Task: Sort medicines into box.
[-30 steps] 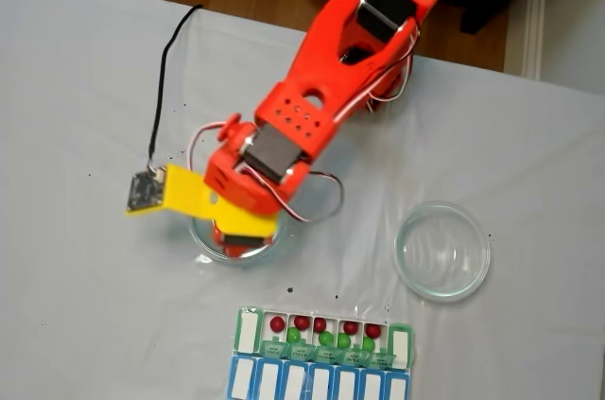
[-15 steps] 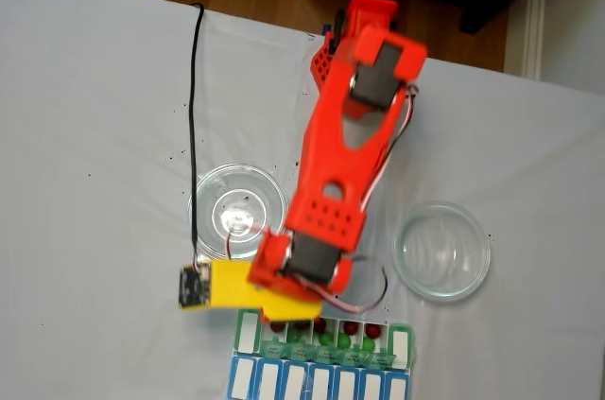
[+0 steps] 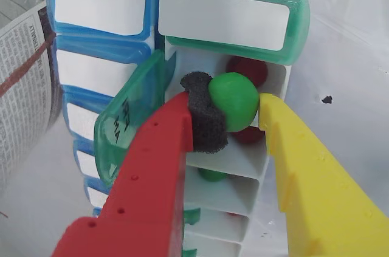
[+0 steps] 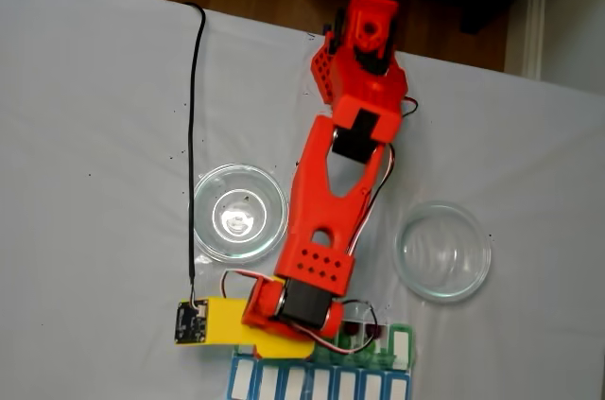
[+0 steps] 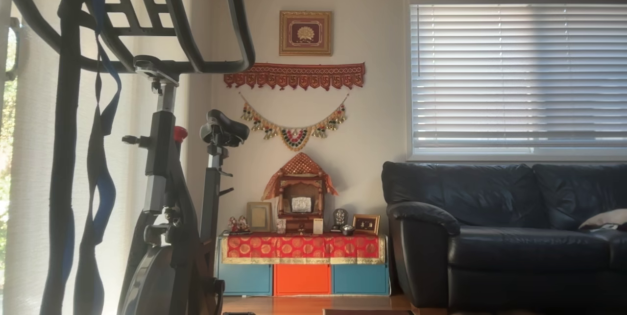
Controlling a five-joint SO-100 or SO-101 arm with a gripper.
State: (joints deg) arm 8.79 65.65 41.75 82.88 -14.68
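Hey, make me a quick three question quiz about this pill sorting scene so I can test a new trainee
1. Multiple choice: what colour is the ball between the gripper fingers in the wrist view? A green, B dark red, C blue.
2. True or false: both glass dishes in the fixed view hold balls.
3. Fill in: in the wrist view the held ball hangs over a compartment of the pill organiser that already holds a ____ ball.

Key: 1 A. 2 False, both look empty. 3 dark red.
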